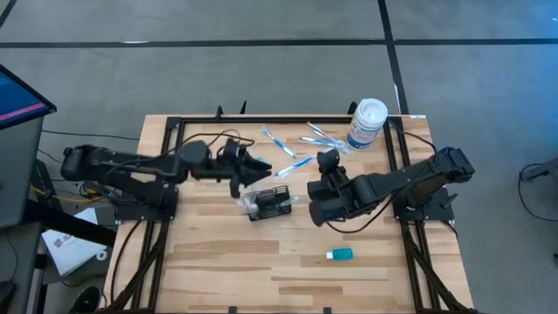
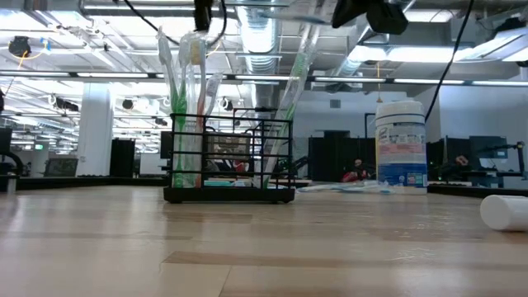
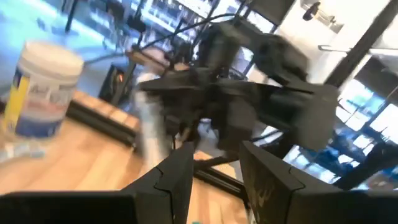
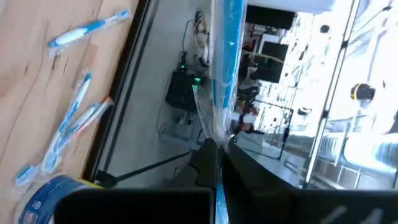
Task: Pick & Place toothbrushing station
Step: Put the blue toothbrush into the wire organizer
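Observation:
The toothbrushing station, a small black wire holder, stands on its base at the table's middle. In the low view the station has several toothbrushes upright in it. My right gripper hangs above the table to the station's far right, shut on a wrapped blue toothbrush. High on the station's far left, my left gripper points toward the right arm. Its fingers stand apart with nothing between them. My right gripper pinches one end of the wrapped toothbrush between its two fingers. The rest of the brush, in its clear wrapper, sticks out past the fingertips. It is lifted clear of the table and reaches toward the table's left, high above the station.
A white canister stands at the far right corner. Loose wrapped toothbrushes lie along the far side, one more to their left. A small blue-and-white tube lies near the front right. Black rails frame the table.

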Robot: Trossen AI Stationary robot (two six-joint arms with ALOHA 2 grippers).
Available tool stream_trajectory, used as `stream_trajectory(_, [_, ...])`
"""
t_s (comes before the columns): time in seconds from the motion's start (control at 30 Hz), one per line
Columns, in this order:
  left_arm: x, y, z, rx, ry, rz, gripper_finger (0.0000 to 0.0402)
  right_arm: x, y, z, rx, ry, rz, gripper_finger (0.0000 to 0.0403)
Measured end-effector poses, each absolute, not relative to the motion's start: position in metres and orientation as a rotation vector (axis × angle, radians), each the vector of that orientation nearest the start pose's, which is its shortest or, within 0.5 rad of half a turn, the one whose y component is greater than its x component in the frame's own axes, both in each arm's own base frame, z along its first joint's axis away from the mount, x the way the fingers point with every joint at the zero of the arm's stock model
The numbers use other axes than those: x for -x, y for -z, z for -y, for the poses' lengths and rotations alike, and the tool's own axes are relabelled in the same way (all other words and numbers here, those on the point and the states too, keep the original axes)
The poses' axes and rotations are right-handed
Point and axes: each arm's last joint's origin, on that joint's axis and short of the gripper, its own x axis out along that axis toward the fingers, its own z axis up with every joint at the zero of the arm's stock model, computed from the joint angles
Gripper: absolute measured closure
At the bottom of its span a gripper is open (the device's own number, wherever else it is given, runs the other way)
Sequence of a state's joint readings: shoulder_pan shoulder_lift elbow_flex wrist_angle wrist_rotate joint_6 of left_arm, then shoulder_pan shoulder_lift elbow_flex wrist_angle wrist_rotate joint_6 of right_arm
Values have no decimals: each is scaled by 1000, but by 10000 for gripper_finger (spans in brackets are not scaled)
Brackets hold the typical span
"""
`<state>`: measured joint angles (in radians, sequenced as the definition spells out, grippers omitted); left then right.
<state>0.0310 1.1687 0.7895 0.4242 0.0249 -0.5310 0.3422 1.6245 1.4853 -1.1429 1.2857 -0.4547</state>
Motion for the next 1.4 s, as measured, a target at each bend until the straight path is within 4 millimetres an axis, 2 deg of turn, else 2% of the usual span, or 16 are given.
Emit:
stream_trajectory(0.17, [-268, -308, -36, 612, -18, 22, 275, -296, -321, -85, 1386, 620, -1090, 403])
stream_trajectory(0.37, [-272, -303, -51, 699, 9, -14, 275, -292, -321, -96, 1411, 611, -1055, 403])
stream_trajectory(0.73, [-301, -289, -52, 914, 108, -95, 275, -294, -322, -120, 1464, 548, -979, 403])
stream_trajectory(0.9, [-312, -291, -48, 941, 231, -79, 275, -293, -312, -129, 1528, 507, -972, 403])
stream_trajectory(1.17, [-323, -288, -37, 955, 262, -114, 275, -305, -295, -144, 1663, 565, -982, 403])
stream_trajectory(1.27, [-323, -288, -33, 960, 274, -119, 275, -311, -282, -151, 1710, 531, -1000, 403])
stream_trajectory(1.4, [-323, -288, -28, 960, 289, -129, 275, -315, -280, -155, 1739, 518, -1004, 403])
